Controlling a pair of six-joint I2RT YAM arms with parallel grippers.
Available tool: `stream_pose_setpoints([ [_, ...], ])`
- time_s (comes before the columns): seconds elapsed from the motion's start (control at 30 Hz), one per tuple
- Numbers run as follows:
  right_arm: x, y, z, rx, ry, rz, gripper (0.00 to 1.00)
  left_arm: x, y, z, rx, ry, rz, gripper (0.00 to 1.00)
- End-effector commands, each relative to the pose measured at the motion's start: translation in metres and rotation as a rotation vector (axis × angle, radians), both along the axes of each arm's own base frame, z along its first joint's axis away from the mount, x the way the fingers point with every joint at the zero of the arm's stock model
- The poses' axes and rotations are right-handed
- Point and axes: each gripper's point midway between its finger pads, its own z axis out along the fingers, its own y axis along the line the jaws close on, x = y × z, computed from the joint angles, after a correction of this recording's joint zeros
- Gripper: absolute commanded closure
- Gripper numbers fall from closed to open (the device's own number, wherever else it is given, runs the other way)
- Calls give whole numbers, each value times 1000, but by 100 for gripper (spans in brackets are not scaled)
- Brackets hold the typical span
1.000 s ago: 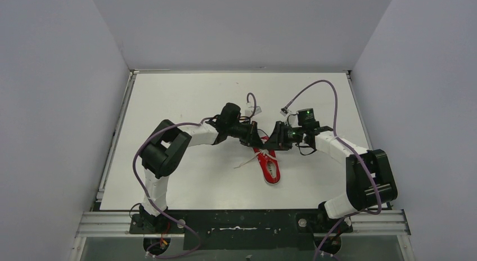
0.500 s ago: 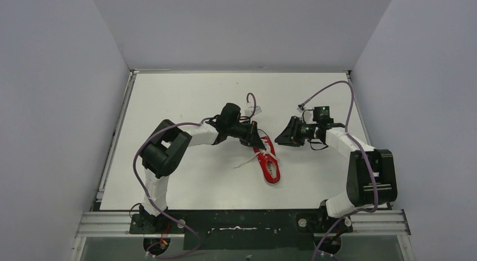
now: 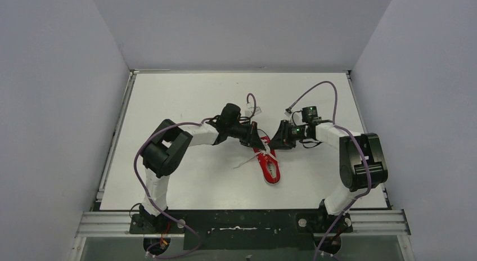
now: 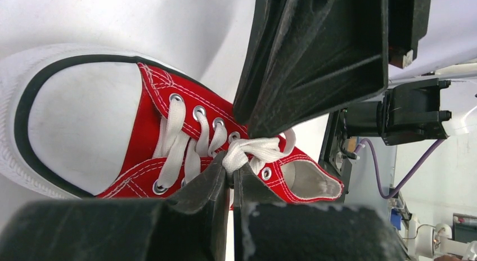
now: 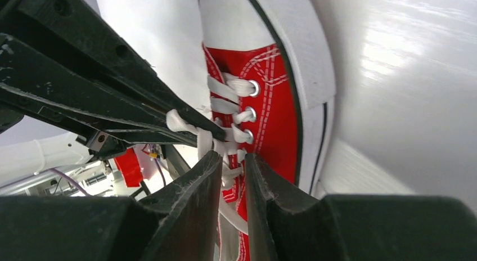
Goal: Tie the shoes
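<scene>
Sneaker (image 3: 269,164): both arms reach inward; left tool (image 4: 229,174) pinches laces (image 4: 247,151), right tool (image 5: 233,157) slightly apart around them.

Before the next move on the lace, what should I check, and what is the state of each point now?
1. The left tool is shut on the lace: ok.
2. The right tool grips the lace: cannot tell; the lace runs through the narrow gap between its fingers.
3. The tools do not touch each other: cannot tell; they stand very close over the shoe.
4. The shoe sits sole-down on the table: ok.
5. The bow is done: not ok; a loose end lies on the table.
</scene>
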Motion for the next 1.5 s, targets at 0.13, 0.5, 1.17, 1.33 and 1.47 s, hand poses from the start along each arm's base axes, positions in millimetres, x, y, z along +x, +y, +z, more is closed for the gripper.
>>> stream_pose_setpoints([
  [0.13,-2,18,23,96,-89,71,76,9,-9,22,-68,-60,-22,100],
  [0.5,-7,26,18,104,-83,82,73,7,-12,30,-102,-58,-32,100],
  [1.17,-1,25,18,91,-108,74,75,-3,-16,31,-145,-22,-70,100],
  [1.33,2,24,20,80,-125,78,96,-7,-14,33,-150,-24,-79,100],
  [1.47,1,23,20,73,-132,79,100,-5,-8,35,-139,-37,-63,98],
])
